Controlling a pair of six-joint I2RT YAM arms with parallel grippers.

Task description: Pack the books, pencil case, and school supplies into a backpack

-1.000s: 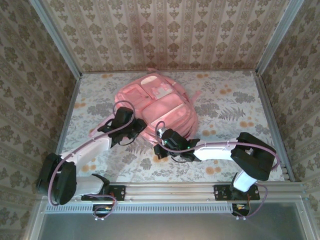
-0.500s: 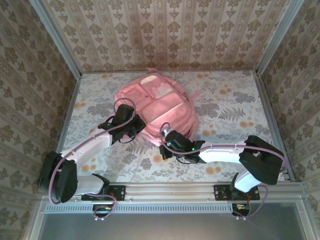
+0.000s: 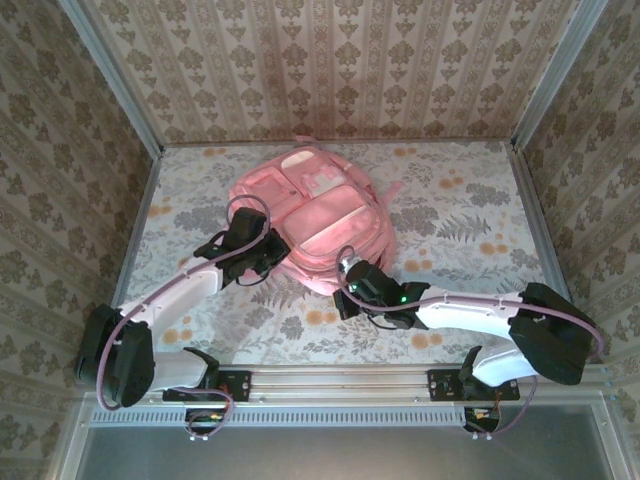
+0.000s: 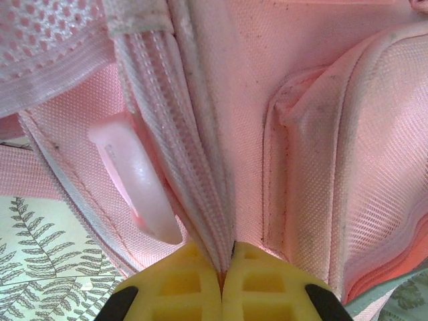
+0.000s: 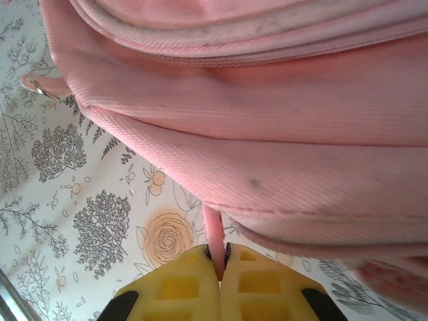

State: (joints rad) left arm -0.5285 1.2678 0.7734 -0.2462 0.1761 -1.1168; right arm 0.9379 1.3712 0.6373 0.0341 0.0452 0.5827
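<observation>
Looks late-stage, judging by floral-patterned bench with large light pink fabric backpack lying flat mid-bench. Pinching its zipper seam with left pincer, pressed together. Gripping thin pink pull strip with right pincer. Probably only zipping shut left.

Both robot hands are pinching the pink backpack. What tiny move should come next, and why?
Probably the right gripper should tug its thin pink tab gently along the edge of the backpack while the left gripper holds the zipper seam steady. Both are shut on pink fabric, so the bag looks braced for a zipper pull.
</observation>
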